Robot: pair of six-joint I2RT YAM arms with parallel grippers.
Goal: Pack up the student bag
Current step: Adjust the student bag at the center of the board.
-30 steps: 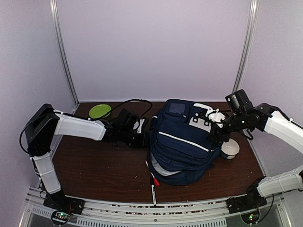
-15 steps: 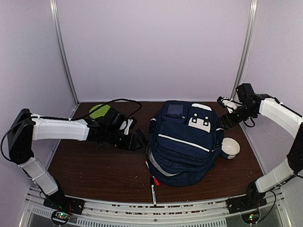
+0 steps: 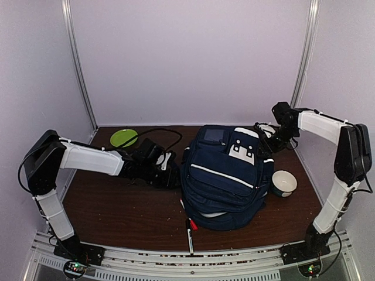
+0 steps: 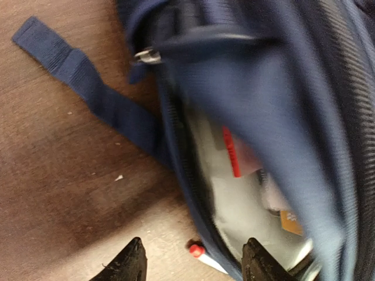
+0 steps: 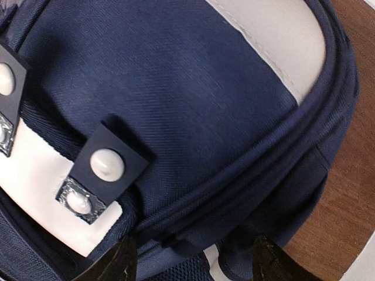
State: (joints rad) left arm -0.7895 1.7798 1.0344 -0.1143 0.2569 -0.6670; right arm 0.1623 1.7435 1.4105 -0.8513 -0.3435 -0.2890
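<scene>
A pen [image 3: 189,233] up front, right by the backpack [image 3: 225,175], center of the table [image 3: 117,211]. At its open left side the left claw [image 4: 196,266] is spread wide, empty. Farther back, over its top end, the right claw [image 5: 193,263] gapes wide too, empty.

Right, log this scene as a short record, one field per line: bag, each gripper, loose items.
bag: navy backpack, side opening gaping, pale lining showing
left: left gripper open beside that opening, holding nothing
right: right gripper open above the backpack's top end, holding nothing
loose items: green plate far left; white bowl right of the backpack; marker at its near edge
</scene>
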